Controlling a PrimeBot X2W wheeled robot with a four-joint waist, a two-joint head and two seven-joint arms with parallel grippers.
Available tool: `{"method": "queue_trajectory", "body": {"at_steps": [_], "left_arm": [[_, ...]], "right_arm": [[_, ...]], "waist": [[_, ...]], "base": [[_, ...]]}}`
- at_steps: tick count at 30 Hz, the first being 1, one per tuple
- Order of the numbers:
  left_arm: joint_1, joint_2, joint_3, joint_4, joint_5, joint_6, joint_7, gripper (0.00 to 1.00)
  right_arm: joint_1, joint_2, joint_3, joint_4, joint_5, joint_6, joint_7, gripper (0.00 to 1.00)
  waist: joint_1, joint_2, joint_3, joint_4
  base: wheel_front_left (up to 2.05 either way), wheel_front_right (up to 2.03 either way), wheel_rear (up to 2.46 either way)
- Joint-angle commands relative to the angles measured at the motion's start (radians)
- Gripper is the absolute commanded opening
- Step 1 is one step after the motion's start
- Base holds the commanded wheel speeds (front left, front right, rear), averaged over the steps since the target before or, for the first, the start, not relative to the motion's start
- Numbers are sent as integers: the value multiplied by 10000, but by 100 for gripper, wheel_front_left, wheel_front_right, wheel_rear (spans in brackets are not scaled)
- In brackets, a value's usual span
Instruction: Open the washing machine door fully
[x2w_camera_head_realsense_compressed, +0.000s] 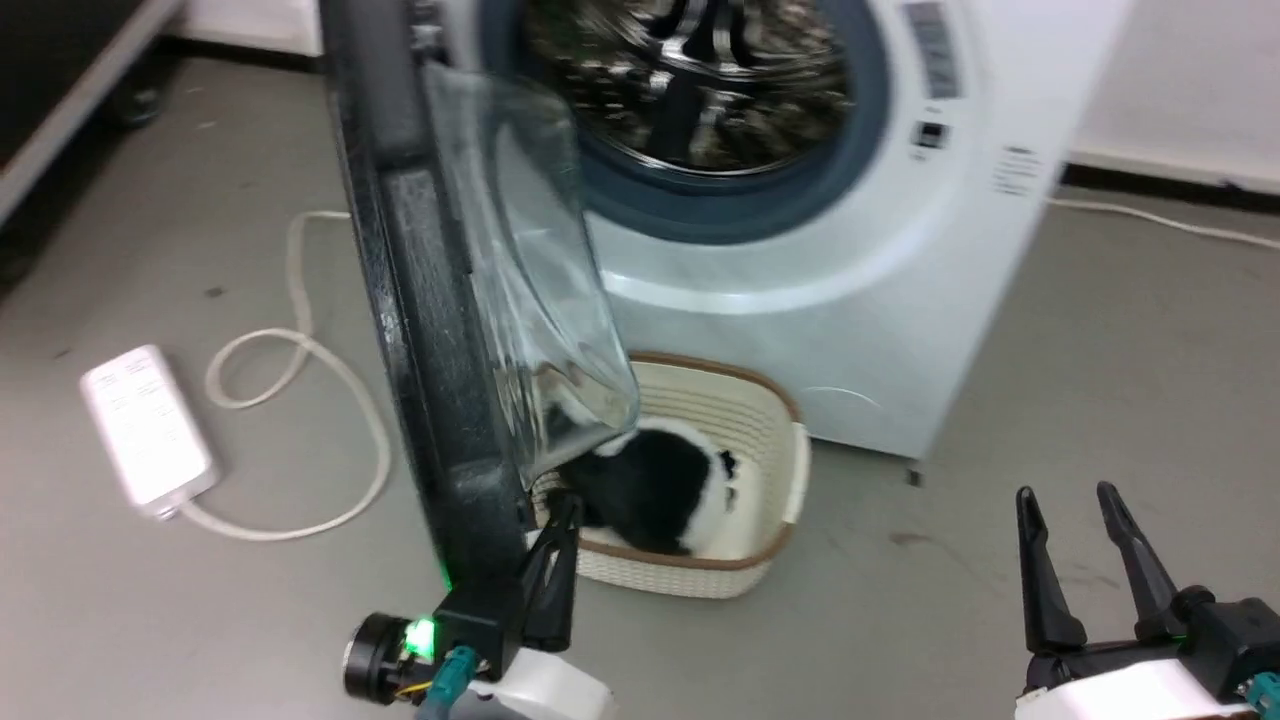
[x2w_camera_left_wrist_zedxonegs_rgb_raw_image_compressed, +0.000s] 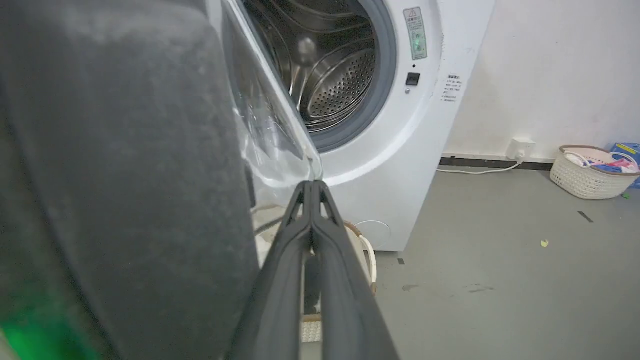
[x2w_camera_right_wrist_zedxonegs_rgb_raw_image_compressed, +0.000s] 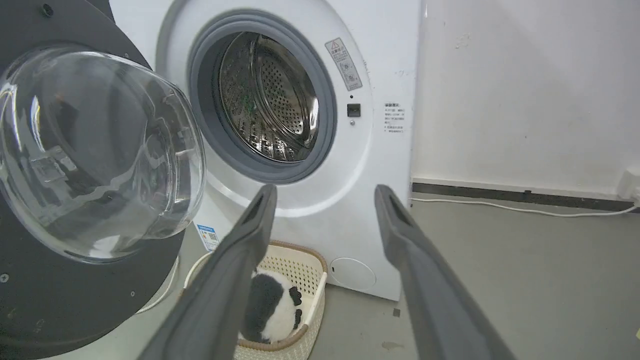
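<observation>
Head view, washing machine (x2w_camera_head_realsense_compressed: 900, 300) on grey floor (x2w_camera_head_realsense_compressed: 1150, 380); cable (x2w_camera_head_realsense_compressed: 296, 280), power strip (x2w_camera_head_realsense_compressed: 148, 425)

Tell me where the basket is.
In the head view's centre, the basket sits on the floor before the washer, just right of the open door.

Each arm ends in a glossy white shell (x2w_camera_head_realsense_compressed: 548, 692), rounded like a cuff and capped by a black block (x2w_camera_head_realsense_compressed: 470, 630) that carries the jaws. The left fingers (x2w_camera_head_realsense_compressed: 553, 575) are long, dark and matt, narrowing to points, with triangular cut-outs near the tips. A bright green light (x2w_camera_head_realsense_compressed: 421, 636) glows on that block, next to a stubby black-and-silver cylinder (x2w_camera_head_realsense_compressed: 365, 660). Under it sit teal connectors (x2w_camera_head_realsense_compressed: 455, 672) and a thin yellow wire. The right fingers (x2w_camera_right_wrist_zedxonegs_rgb_raw_image_compressed: 425, 280) are the same grey-black blades, each with a shallow slot near its tip, and a teal plug (x2w_camera_head_realsense_compressed: 1265, 690) shows at that wrist too.
</observation>
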Motion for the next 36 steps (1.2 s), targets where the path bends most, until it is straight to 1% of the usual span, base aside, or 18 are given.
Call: {"method": "queue_trajectory", "body": {"at_steps": [1, 7, 10, 14, 20, 29, 32, 36], "left_arm": [[127, 170, 183, -44, -82, 98, -47, 0], [195, 407, 761, -274, -311, 341, -51, 0], [124, 641, 1217, -389, -469, 479, -52, 0], [-144, 1088, 1877, -358, -756, 541, -14, 0], [-892, 1902, 2860, 98, -1311, 409, 170, 0], [-2259, 3219, 4050, 1418, -2039, 64, 506, 0], [-2823, 3613, 4314, 2064, -2174, -34, 487, 0], [-3546, 3985, 4534, 2839, -2290, -171, 359, 0]], "right_arm": [[90, 28, 23, 19, 39, 10, -45, 100], [82, 28, 111, 70, -13, 10, -45, 100], [12, 28, 187, 81, -94, 10, -45, 100], [-144, 28, 299, 77, -294, 10, -45, 100], [-451, 28, 413, 70, -744, 10, -45, 100], [-762, -211, 244, -45, -1023, 10, -45, 100], [-785, -312, 124, -105, -1031, 10, -45, 100], [-841, -436, 76, -190, -1042, 10, -45, 100]], "waist": [[0, 0, -93, 647], [0, 0, 41, 1639], [0, 0, 248, 1980], [0, 0, 677, 2270], [0, 0, 1460, 2315], [0, 0, 2453, 2026], [0, 0, 2729, 1976], [0, 0, 3043, 1884]], "base": [[0, 0, 0], [0, 0, 0], [0, 0, 0], [0, 0, 0], [0, 0, 0], [0, 0, 0], [0, 0, 0], [0, 0, 0]]}}
